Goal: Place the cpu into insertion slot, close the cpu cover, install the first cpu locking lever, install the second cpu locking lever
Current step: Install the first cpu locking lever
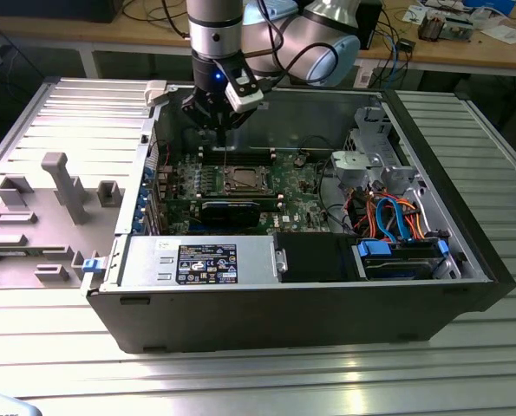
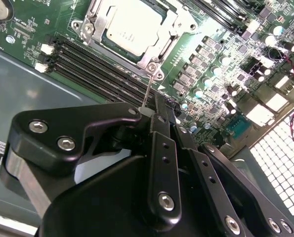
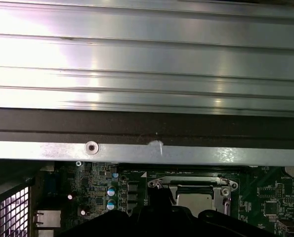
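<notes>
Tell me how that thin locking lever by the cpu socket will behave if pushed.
The locking lever is a thin wire rod, so it will probably flex and spring back. Its smooth bare metal may slip against the gripper. It seems anchored at a corner of the cpu cover, so it likely pivots rather than lifts free.

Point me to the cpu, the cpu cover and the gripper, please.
cpu [image 2: 133, 27]: second wrist view, middle of its silvery top.
cpu cover [image 2: 98, 20]: second wrist view, one side bar of the frame beside the chip.
gripper [image 2: 147, 112]: second wrist view, at the fingertips meeting a thin wire lever.
</notes>
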You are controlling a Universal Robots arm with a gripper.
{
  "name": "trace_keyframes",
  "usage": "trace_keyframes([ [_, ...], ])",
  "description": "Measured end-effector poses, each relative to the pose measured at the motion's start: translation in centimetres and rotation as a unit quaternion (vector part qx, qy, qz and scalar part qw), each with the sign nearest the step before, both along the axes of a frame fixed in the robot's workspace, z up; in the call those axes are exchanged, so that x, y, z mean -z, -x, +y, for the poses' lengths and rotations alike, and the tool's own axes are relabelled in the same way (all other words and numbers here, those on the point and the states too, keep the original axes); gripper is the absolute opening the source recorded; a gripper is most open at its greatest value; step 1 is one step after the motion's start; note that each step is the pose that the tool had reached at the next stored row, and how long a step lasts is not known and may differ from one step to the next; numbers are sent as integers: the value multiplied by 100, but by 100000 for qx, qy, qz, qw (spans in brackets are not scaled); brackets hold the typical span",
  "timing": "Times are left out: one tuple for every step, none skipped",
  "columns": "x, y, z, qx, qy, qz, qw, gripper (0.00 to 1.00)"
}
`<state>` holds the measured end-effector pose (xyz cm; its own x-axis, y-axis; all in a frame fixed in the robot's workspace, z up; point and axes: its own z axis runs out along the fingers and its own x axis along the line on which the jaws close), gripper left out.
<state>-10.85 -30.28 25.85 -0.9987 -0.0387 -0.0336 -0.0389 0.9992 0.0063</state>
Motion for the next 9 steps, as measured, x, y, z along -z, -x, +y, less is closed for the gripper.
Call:
trace_keyframes([
  [0,-3,0,5,0,0,100000,11],
  [0,-8,0,5,1,2,100000,11],
  [1,-12,0,3,-3,3,100000,11],
  [1,-15,0,8,-1,3,100000,11],
  [2,-19,0,7,-2,2,100000,11],
  [2,-21,0,5,0,7,100000,11],
  [3,-22,0,3,-3,5,100000,11],
  [4,-24,0,4,-2,4,100000,11],
  [5,-25,0,6,3,6,100000,11],
])
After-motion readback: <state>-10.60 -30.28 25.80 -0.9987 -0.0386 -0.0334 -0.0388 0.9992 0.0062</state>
